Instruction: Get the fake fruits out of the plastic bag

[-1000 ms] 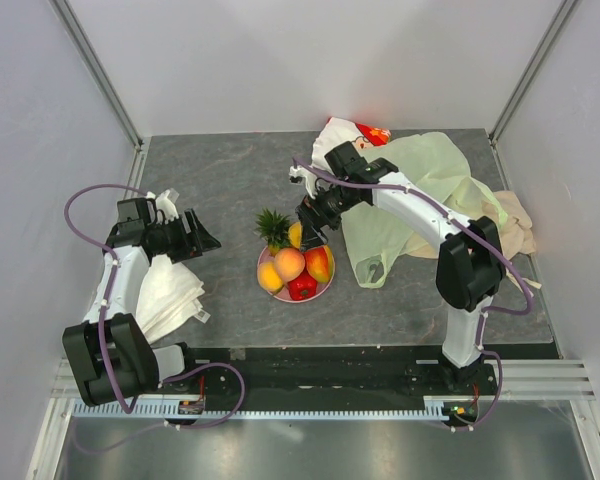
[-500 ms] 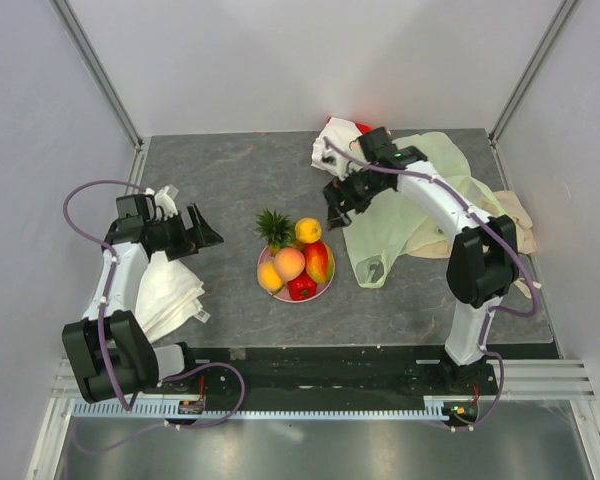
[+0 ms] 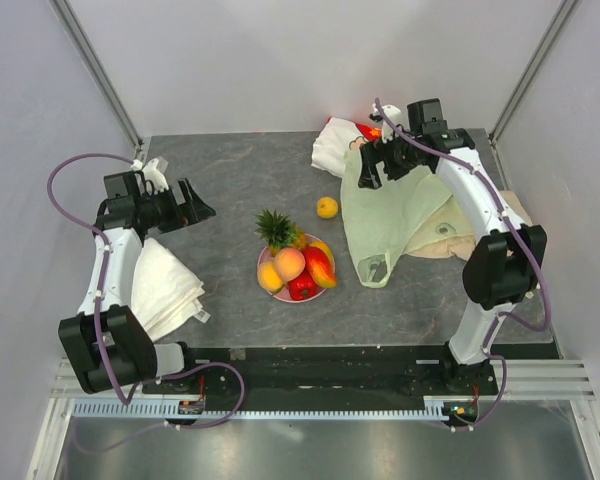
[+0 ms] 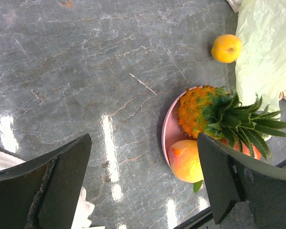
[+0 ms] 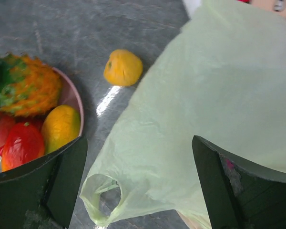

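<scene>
Both jaws stood wide and empty: your left gripper (image 4: 144, 137) left of the round pink plate (image 4: 166, 131), your right gripper (image 5: 139, 139) over the translucent pale-green plastic bag (image 3: 405, 215) right of it.

The plastic bag (image 3: 390, 210) hides most of the beige cloth (image 3: 432, 244).

I look down on a grey marbled table top (image 3: 230, 180), boxed in by plain white walls (image 3: 310, 60) on its far, left and right sides. Aluminium posts (image 3: 96, 70) rise slanting from its two far corners. Along its near edge runs a black strip (image 3: 320, 358), then a slotted white rail (image 3: 320, 410), then a dull steel sheet (image 3: 310, 450). Overhead light leaves bright streaks (image 4: 109, 143) on the polished slab.
</scene>
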Robot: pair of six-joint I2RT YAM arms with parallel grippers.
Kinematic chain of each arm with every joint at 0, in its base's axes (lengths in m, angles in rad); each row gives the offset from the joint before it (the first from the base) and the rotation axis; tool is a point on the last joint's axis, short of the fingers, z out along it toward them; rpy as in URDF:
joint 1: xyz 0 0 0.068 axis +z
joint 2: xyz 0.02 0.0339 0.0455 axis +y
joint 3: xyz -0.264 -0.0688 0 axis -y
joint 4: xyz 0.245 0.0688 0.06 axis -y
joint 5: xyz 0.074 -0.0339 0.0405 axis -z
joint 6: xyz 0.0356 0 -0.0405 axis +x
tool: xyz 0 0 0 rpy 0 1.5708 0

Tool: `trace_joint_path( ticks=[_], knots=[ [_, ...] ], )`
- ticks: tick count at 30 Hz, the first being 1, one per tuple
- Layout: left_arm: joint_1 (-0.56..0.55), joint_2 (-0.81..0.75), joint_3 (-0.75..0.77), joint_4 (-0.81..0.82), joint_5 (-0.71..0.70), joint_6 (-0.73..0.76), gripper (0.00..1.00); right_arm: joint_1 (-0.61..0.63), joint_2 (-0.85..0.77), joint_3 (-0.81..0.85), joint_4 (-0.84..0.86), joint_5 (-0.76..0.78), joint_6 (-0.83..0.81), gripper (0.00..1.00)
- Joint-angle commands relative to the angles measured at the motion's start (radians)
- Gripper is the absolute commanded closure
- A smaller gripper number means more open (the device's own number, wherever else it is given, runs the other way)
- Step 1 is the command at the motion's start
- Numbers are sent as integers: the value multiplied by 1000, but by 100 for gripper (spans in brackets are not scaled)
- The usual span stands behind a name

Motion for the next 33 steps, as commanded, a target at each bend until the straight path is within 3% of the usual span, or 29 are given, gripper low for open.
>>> trace_joint_path(
  ticks=[1,11,15,19,24,28,33],
  knots=[
    [5,-1,-1,20,-15,38,1,25,-3,-71,5,-271,-105,2],
    [5,-36,-38,5,0,34,1,209,206,25,206,-138,-33,5],
    [5,-44,-58,-9,-6,50,1,231,408,204,309,-91,76,8],
    [-2,-15,-35,20,-4,37,2,243,505,347,320,-37,112,8],
    [-110,213,305,31,-39,58,1,182,454,284,382,-138,171,2],
    [-195,448,575,5,-202,58,1,147,517,430,349,-160,250,2],
    [-319,795,935,7,-270,136,1,85,363,219,381,-199,281,2]
  ],
)
